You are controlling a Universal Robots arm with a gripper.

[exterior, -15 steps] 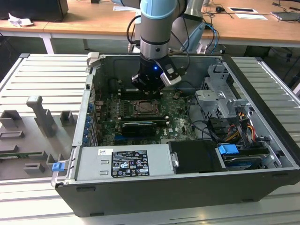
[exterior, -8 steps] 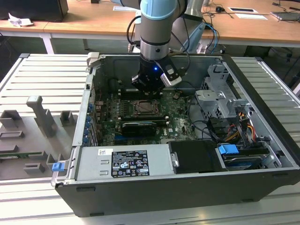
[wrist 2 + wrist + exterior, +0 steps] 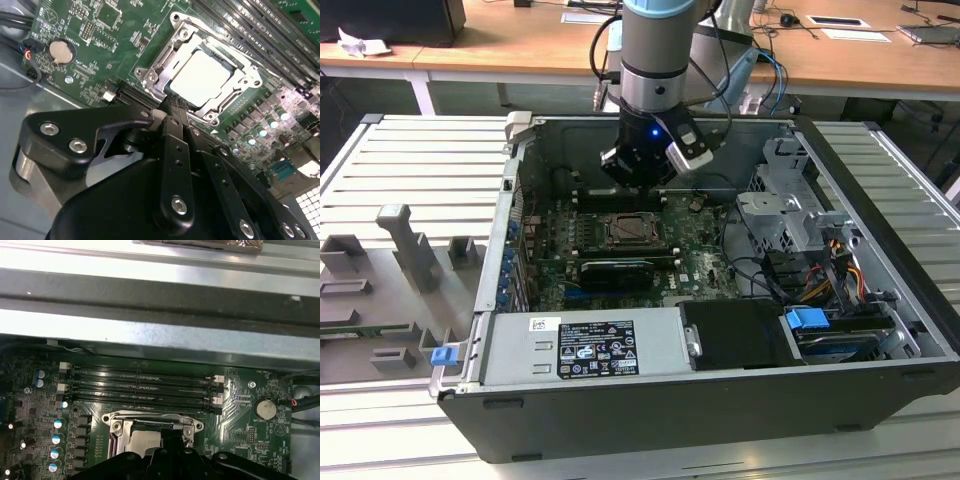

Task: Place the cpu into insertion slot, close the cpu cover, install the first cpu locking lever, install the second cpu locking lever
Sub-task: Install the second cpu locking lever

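The cpu (image 3: pixel 200 76) sits seated in the insertion slot (image 3: pixel 176 62) on the motherboard (image 3: pixel 95 50), mid-board inside the open computer case (image 3: pixel 880 290). The cpu cover (image 3: pixel 232 95) looks lowered around it, so those steps appear done. Locking levers: cannot tell. The hand (image 3: pixel 170 102) hovers at the socket's edge, fingers together, empty.

Green motherboard (image 3: pixel 90 55), silver-tan cpu (image 3: pixel 201 76), silvery cpu cover (image 3: pixel 150 77), black hand (image 3: pixel 172 107)

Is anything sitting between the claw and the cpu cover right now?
Nothing visible. In the second wrist view the claw sits at the edge of the cpu cover, which lies flat around the cpu.
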